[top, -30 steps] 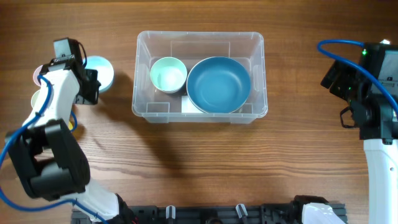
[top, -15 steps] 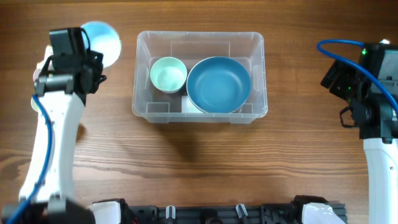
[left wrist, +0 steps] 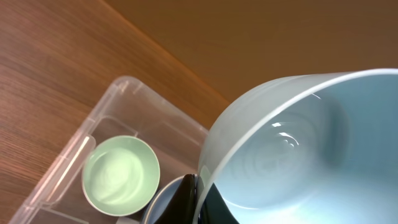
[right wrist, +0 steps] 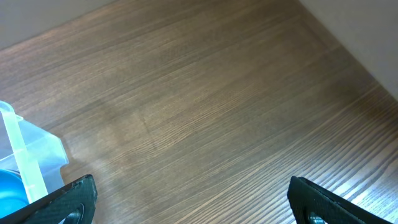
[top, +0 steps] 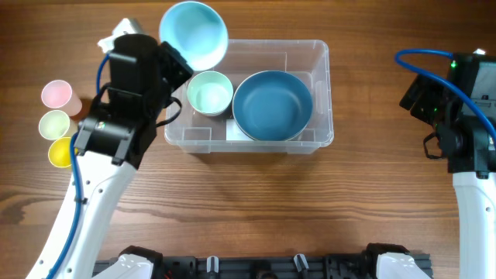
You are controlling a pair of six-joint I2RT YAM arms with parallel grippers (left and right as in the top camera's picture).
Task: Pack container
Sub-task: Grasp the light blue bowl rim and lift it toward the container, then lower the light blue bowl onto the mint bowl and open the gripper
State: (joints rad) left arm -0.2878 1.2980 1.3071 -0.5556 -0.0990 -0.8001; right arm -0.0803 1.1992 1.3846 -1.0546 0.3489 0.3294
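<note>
The container (top: 271, 56) is a clear bin in the middle of the table. A small mint-green bowl (top: 209, 93) sits inside it on the left, with a large blue bowl (top: 272, 105) beside it on the right. My left gripper (left wrist: 205, 202) is shut on the rim of a light blue bowl (top: 194, 35), which hangs tilted above the bin's back left corner. In the left wrist view that bowl (left wrist: 311, 149) fills the right side, above the mint-green bowl (left wrist: 120, 175). My right gripper (right wrist: 193, 205) is open over bare wood, to the right of the bin.
Three small cups stand in a column at the left edge: pink (top: 56, 94), pale green (top: 54, 124) and yellow (top: 60, 152). A black rack (top: 256, 267) runs along the front edge. The container's corner (right wrist: 25, 155) shows in the right wrist view.
My left arm has lifted the light blue bowl from the table's left side and swung it right, to above the container's back left corner. The right arm has not moved.
</note>
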